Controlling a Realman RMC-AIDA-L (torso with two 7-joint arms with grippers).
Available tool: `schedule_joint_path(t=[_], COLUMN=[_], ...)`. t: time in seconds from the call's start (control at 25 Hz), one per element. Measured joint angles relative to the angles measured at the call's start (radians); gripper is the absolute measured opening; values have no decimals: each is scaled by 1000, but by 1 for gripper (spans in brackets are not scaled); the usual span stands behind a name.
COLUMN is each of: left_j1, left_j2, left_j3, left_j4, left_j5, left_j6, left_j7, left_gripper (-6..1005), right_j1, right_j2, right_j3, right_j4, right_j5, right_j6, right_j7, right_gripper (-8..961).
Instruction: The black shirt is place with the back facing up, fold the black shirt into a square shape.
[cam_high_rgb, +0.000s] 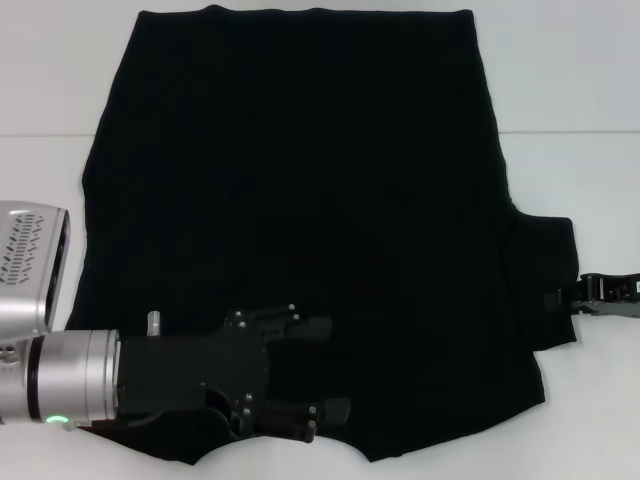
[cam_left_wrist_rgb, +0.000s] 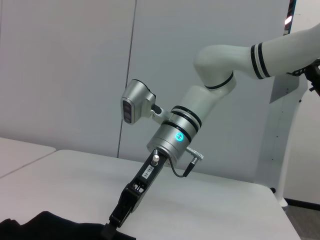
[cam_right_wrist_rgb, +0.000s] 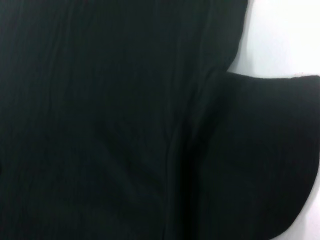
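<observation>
I have the black shirt (cam_high_rgb: 300, 220) spread mid-table; left gripper (cam_high_rgb: 325, 395) sits parted at 6 o'clock, right gripper (cam_high_rgb: 572, 298) at the 3 o'clock sleeve (clamped or not, I cannot tell), which may slip free

The black shirt (cam_high_rgb: 300, 220) lies flat on a white surface, filling most of the head view from the top edge down almost to the bottom. It is plain matte black with no lettering showing. Its straight hem runs along the top of the frame. One short sleeve sticks out at the right, about mid-height. No matching sleeve sticks out on the left, where the edge curves in toward the lower left. The bottom edge is uneven, curving upward at centre. In the right wrist view the sleeve's rounded edge sits at the right, faint creases running through the cloth.
</observation>
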Motion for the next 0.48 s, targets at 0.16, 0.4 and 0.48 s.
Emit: schedule_joint_path(t=[0.16, 0.4, 0.48], left_j1=[-1, -3, -3], left_j2=[0, 0, 0], left_j3=[0, 0, 0], left_j4=[1, 1, 1], left_j5=[-1, -8, -11], left_j6=[-1, -9, -10], left_j7=[-5, -12, -14], left_gripper=[896, 895, 895], right_j1=[0, -14, -21], right_j2=[0, 2, 2], right_j3=[1, 7, 23], right_j4=[3, 3, -1], right_j5=[1, 5, 5], right_j6=[6, 29, 31], right_j7=[-4, -11, -21], right_gripper=[357, 124, 54])
